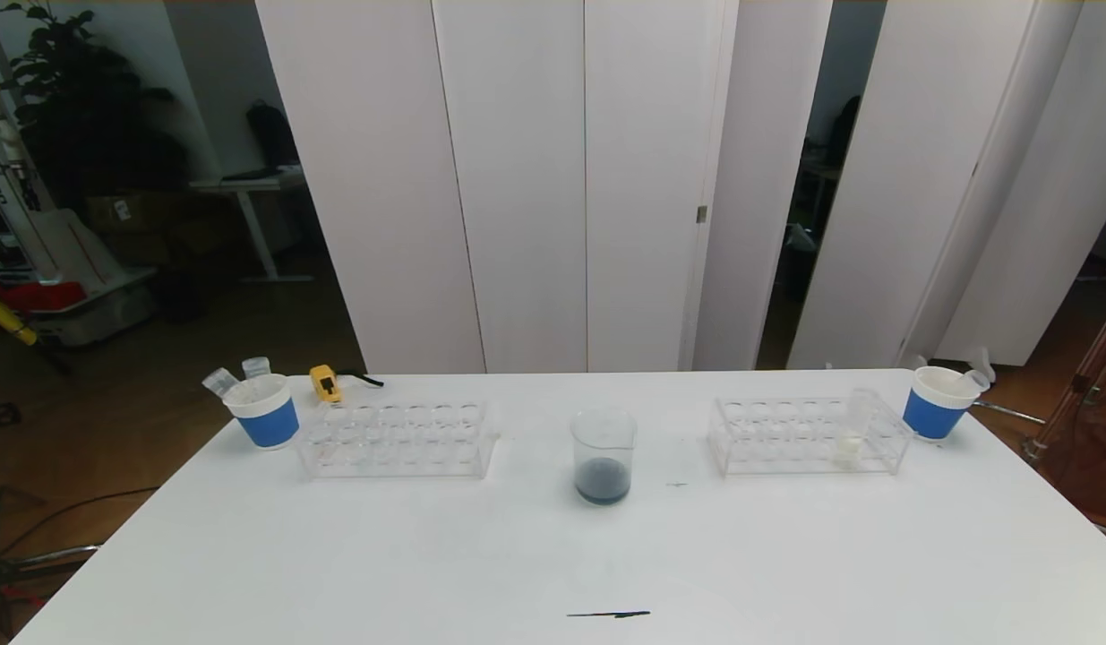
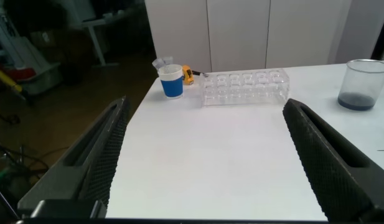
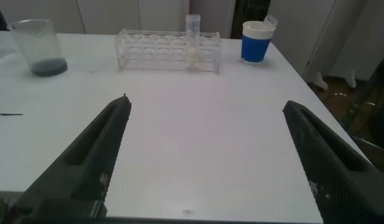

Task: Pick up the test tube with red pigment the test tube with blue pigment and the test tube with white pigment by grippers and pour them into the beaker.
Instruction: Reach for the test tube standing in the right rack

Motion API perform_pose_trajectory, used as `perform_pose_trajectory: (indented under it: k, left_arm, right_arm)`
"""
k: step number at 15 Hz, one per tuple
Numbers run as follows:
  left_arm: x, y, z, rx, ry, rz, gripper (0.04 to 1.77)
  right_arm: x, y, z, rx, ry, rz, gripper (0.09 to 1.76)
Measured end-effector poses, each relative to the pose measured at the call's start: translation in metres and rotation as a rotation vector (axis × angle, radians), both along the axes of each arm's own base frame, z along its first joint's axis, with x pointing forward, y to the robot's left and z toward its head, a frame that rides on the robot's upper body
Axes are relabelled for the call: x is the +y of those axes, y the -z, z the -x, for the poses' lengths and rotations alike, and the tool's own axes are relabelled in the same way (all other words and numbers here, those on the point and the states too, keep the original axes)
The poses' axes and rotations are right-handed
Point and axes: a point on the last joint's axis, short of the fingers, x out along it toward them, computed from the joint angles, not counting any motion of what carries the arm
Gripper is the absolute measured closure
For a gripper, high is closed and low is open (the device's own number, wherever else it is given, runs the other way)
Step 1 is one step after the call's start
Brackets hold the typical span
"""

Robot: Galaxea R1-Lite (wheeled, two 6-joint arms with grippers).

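The clear glass cylindrical beaker (image 1: 604,457) stands at the middle of the white table (image 1: 553,555), with dark blue-grey liquid pooled in its bottom. To its right, the small clear test tube with cream-white pigment (image 1: 853,430) stands upright in the right clear plastic rack (image 1: 808,436), near that rack's right end. Beyond that rack, at the table's right edge, is a white paper cup with a blue band (image 1: 936,403) holding an empty tube. Left of the beaker sits a second clear plastic rack (image 1: 398,439), with no tubes visible in it, and further left another blue-banded paper cup (image 1: 264,410) with two empty tubes leaning in it. A small yellow gadget (image 1: 326,382) lies just behind it. The left hand (image 2: 204,155) and right hand (image 3: 204,155) hover over the near table, fingers spread apart, holding nothing.
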Motion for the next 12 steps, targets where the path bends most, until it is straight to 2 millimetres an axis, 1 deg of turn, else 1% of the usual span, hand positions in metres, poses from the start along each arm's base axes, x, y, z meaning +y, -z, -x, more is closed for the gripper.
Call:
perform_pose_trajectory:
  k: [1,3,4,6,7,9,10,12]
  left_arm:
    - [0.000,0.008,-0.002,0.015,0.001,-0.001,0.06]
    - [0.000,0.027,-0.013,0.048,0.014,0.001,0.06]
    - [0.000,0.034,-0.019,0.037,0.025,0.000,0.06]
    - [-0.001,0.051,-0.035,-0.044,0.064,-0.006,0.06]
    - [-0.002,0.058,-0.039,-0.060,0.089,-0.005,0.06]
    - [-0.003,0.078,-0.044,0.060,0.127,0.007,0.06]
    - [-0.003,0.084,-0.045,0.104,0.135,0.016,0.06]
    - [-0.003,0.085,-0.045,0.110,0.131,0.064,0.06]
  right_arm:
    - [0.000,0.000,0.000,0.000,0.000,0.000,0.10]
    - [0.000,0.000,0.000,0.000,0.000,0.000,0.10]
    - [0.000,0.000,0.000,0.000,0.000,0.000,0.10]
    - [0.000,0.000,0.000,-0.001,0.000,0.000,0.10]
    - [0.000,0.000,0.000,0.000,0.000,0.000,0.10]
    - [0.000,0.000,0.000,-0.001,0.000,0.000,0.10]
    - [0.000,0.000,0.000,-0.001,0.000,0.000,0.10]
    - [0.000,0.000,0.000,0.000,0.000,0.000,0.10]
